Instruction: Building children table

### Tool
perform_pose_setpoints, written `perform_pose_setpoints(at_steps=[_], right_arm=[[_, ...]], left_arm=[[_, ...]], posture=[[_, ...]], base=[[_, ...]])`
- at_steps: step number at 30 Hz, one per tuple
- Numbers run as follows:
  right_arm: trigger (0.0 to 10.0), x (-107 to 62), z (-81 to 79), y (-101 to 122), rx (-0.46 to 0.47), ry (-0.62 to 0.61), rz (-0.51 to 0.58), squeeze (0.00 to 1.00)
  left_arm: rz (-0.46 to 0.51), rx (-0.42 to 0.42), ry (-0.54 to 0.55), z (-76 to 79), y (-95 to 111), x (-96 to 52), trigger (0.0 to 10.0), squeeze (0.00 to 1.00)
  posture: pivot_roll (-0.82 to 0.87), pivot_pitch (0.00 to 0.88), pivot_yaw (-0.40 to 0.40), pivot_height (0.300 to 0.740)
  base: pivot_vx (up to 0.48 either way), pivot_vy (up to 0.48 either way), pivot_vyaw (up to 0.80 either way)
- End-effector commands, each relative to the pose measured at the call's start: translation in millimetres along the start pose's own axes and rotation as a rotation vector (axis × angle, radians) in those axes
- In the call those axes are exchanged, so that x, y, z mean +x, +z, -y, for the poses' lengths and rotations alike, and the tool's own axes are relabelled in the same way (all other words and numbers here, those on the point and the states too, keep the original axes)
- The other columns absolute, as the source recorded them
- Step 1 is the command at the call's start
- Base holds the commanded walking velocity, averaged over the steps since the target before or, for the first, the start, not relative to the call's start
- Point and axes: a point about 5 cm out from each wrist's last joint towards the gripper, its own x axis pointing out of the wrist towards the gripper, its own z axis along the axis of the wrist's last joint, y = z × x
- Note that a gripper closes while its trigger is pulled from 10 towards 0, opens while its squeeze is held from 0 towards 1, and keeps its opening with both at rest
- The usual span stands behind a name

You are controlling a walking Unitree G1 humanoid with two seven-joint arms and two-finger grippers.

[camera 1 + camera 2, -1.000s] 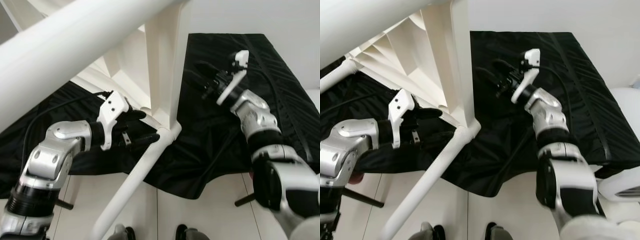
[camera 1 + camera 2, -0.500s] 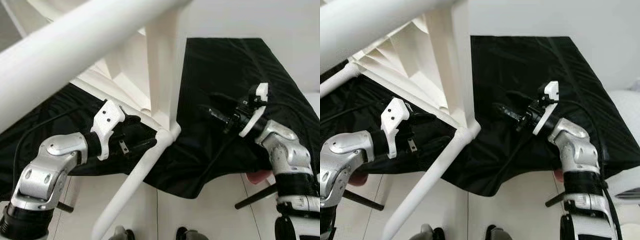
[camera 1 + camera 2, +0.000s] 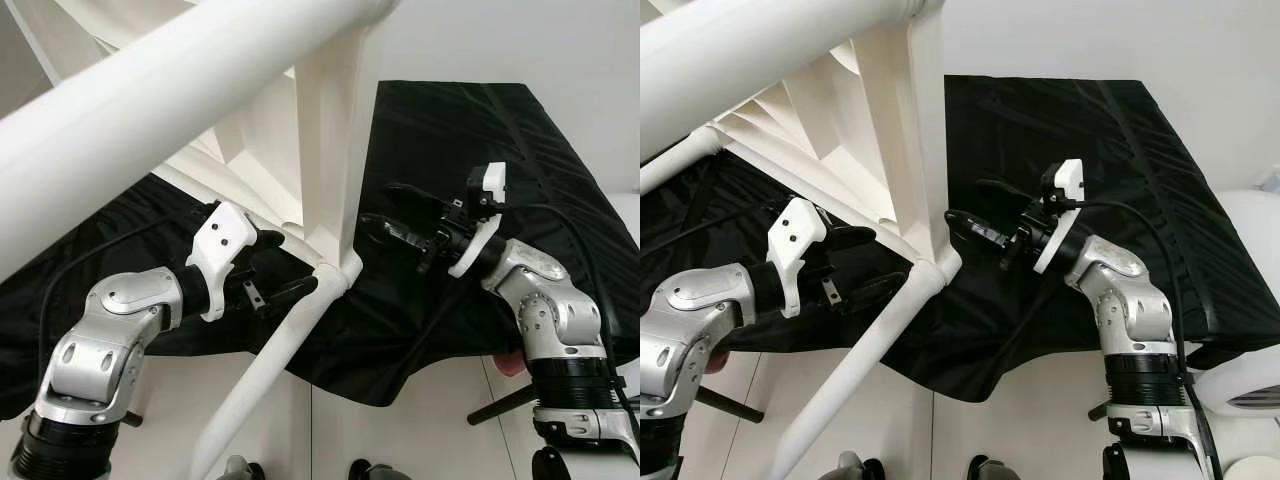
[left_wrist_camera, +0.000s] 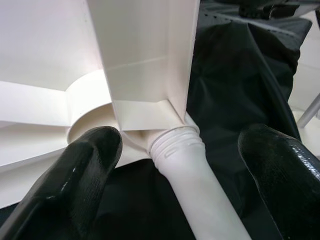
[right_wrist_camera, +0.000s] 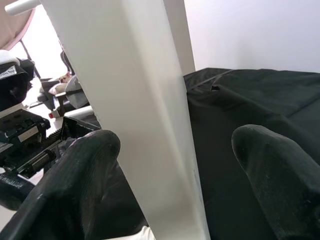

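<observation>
The white plastic table (image 3: 330, 130) lies tipped over a black cloth. A white tube leg (image 3: 270, 370) is threaded into its corner socket (image 3: 335, 272). My left gripper (image 3: 285, 262) stands open at that joint, one finger on each side of the leg's threaded top (image 4: 177, 145), with gaps showing on both sides. From the right, my right gripper (image 3: 965, 200) is open, its fingers (image 5: 275, 170) close to the right of the table's upright corner panel (image 5: 135, 100) just above the socket. A second white leg (image 3: 150, 110) crosses close in front of the camera.
Black cloth (image 3: 470, 130) covers the raised surface under the table. White tiled floor (image 3: 420, 420) lies in front of it. A white rounded object (image 3: 1250, 230) sits at the far right edge, and a white wall stands behind.
My right gripper moved left up to the table's corner panel. The left gripper stayed at the leg joint.
</observation>
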Motion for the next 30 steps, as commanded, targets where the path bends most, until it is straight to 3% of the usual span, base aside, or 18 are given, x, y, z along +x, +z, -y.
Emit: perform_pose_setpoints(at_steps=[1, 13, 14, 17, 18, 19, 22, 30], right_arm=[[10.0, 6.1, -3.5, 3.4, -0.002, 0.023, 0.014, 0.0], [10.0, 15.0, -7.0, 2.2, 0.018, 0.06, 0.01, 0.0], [10.0, 16.1, -7.3, 2.4, 0.018, 0.07, 0.007, 0.0], [10.0, 16.5, -7.3, 2.5, 0.018, 0.072, 0.006, 0.0], [10.0, 17.4, -6.8, 2.1, 0.019, 0.071, 0.003, 0.0], [10.0, 17.4, -6.8, 2.1, 0.019, 0.071, 0.003, 0.0], [10.0, 18.8, -5.2, 2.1, 0.016, 0.069, 0.002, 0.0], [10.0, 30.4, -3.6, 0.0, 0.009, 0.063, 0.01, 0.0]], left_arm=[[-0.014, -0.005, 0.284, -10.3, -2.1, -3.9, 10.0, 0.0], [-0.02, -0.001, 0.444, -12.3, -2.5, -0.8, 10.0, 0.0], [-0.035, 0.0, 0.545, -20.2, -4.7, -5.1, 10.0, 0.0], [-0.041, 0.002, 0.578, -23.3, -5.3, -7.0, 10.0, 0.0], [-0.069, 0.016, 0.663, -30.9, -7.6, -12.2, 10.0, 0.0], [-0.069, 0.016, 0.663, -30.9, -7.6, -12.2, 10.0, 0.0], [-0.095, 0.015, 0.806, -39.8, -9.5, -21.4, 10.0, 0.0], [-0.088, 0.046, 0.864, -34.2, -4.1, -23.0, 10.0, 0.0]], posture=[[-0.01, 0.128, -0.006, 0.74], [0.0, 0.131, -0.011, 0.74], [0.0, 0.131, -0.013, 0.74], [0.0, 0.133, -0.013, 0.74], [0.0, 0.136, -0.014, 0.74], [0.0, 0.136, -0.014, 0.74], [0.0, 0.137, -0.016, 0.74], [0.02, 0.14, -0.034, 0.74]], base=[[0.0, 0.0, 0.0], [0.0, 0.0, 0.0], [0.0, 0.0, 0.0], [0.0, 0.0, 0.0], [0.0, 0.0, 0.0], [0.0, 0.0, 0.0], [0.0, 0.0, 0.0], [0.0, 0.0, 0.0]])
